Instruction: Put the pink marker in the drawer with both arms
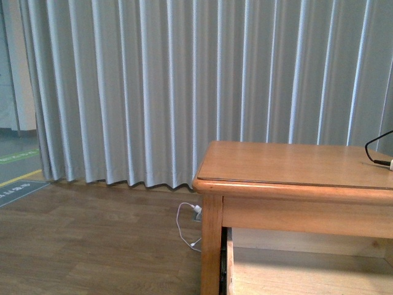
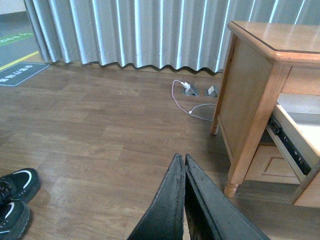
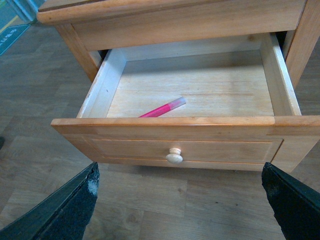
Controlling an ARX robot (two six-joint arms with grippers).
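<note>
In the right wrist view the drawer [image 3: 185, 147] stands pulled open, its pale knob [image 3: 174, 157] facing me. The pink marker [image 3: 161, 108] lies on the bare-wood floor inside, near the front wall. My right gripper [image 3: 180, 172] is open and empty, in front of the drawer and apart from the knob, its fingers [image 3: 75, 202] wide. My left gripper [image 2: 182, 159] is shut and empty above the wood floor, left of the cabinet [image 2: 252, 85]. The open drawer shows from the side in the left wrist view [image 2: 295, 137] and at the bottom of the front view [image 1: 307, 270].
The cabinet top [image 1: 288, 163] carries a black cable [image 1: 377, 153] at its right edge. A white cable [image 2: 192, 102] and floor sockets lie by the curtain [image 1: 184, 86]. Black shoes [image 2: 15, 192] sit on the floor at the left. A second drawer front [image 2: 272, 162] lies below.
</note>
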